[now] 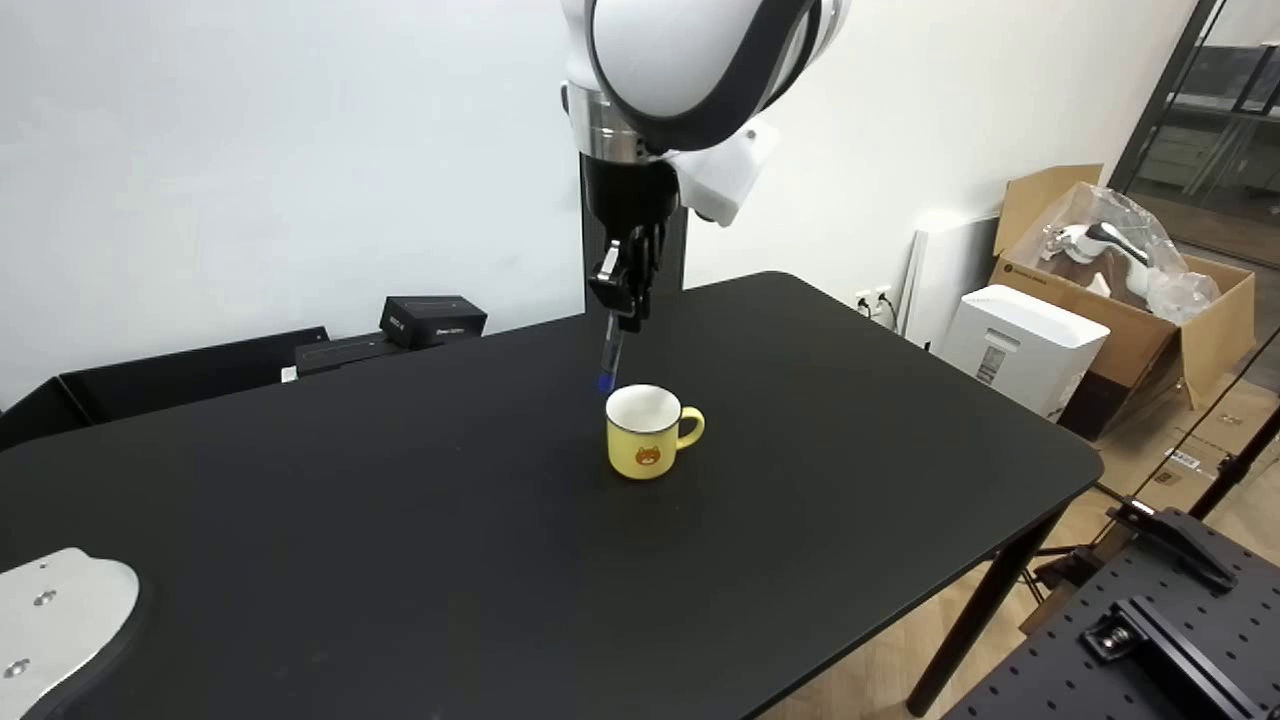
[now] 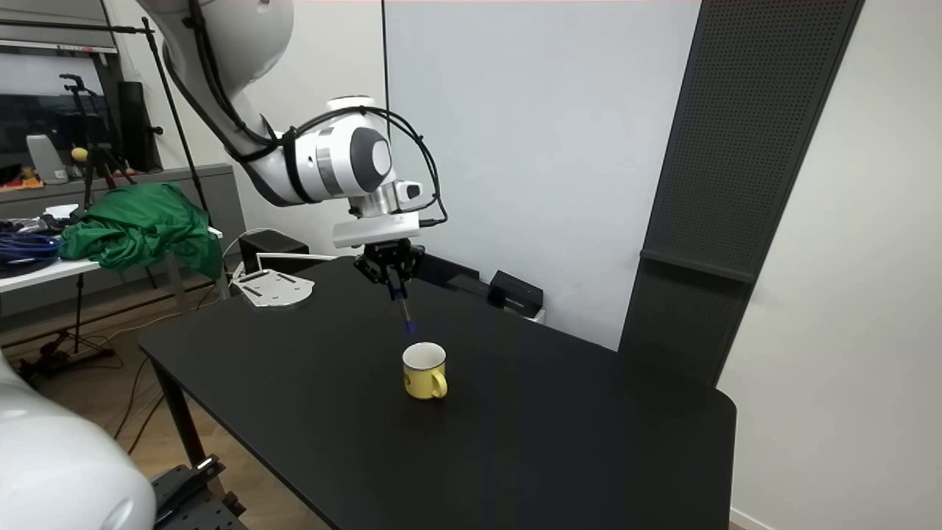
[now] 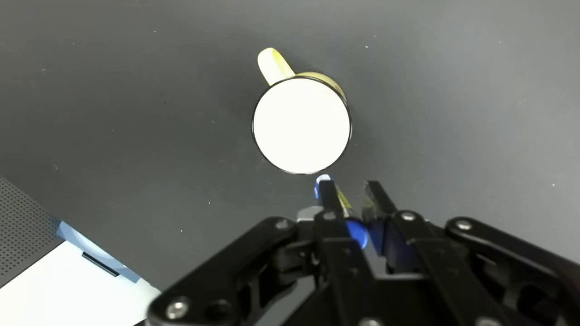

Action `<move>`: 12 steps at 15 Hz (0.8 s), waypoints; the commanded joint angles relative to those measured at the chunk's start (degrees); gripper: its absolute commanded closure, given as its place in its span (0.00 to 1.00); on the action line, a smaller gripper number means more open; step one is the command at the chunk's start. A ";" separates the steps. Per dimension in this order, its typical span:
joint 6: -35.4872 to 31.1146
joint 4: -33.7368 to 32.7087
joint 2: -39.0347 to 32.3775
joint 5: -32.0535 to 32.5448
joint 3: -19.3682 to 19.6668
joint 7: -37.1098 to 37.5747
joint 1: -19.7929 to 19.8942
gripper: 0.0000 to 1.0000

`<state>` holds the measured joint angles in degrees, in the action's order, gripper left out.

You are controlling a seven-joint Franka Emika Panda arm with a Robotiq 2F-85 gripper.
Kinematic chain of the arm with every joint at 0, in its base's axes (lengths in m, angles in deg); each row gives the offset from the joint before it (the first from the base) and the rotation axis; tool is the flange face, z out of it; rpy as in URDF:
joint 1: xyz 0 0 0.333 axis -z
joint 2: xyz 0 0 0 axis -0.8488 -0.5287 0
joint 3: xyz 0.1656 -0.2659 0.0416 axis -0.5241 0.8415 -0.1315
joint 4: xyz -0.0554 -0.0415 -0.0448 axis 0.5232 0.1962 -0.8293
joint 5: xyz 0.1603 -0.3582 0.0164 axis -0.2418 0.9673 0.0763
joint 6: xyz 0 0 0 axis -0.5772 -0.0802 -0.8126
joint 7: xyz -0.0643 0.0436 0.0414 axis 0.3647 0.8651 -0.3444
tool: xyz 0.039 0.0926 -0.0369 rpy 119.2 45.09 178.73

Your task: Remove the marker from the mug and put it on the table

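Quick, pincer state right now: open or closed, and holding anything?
Pincer: closed, holding the marker, which points downward outside the mug.

A slanted marker [image 1: 611, 350] hangs above the table [image 1: 480, 550] near the upright yellow mug [image 1: 638, 447].

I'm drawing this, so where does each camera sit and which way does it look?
In an exterior view: high up, looking down over the table at the mug; the arm at the top.
In an exterior view: also high, looking down at the mug, its handle turned partly towards us; arm at top left.
Wrist view: on the arm, looking down at the mug; the gripper shows at the bottom.
Both exterior views share table, mug, arm and marker.
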<state>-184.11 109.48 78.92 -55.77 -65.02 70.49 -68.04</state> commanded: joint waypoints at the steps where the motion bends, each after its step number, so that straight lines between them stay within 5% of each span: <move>1: -4.17 1.16 -0.23 -6.59 -0.81 2.78 0.21 0.95; 5: -8.00 0.30 -4.08 -16.25 -2.26 -3.32 0.34 0.95; 12: -10.18 -0.24 -8.11 -12.51 -2.22 -5.18 0.66 0.95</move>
<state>-194.40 110.21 71.82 -69.85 -67.29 65.73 -67.97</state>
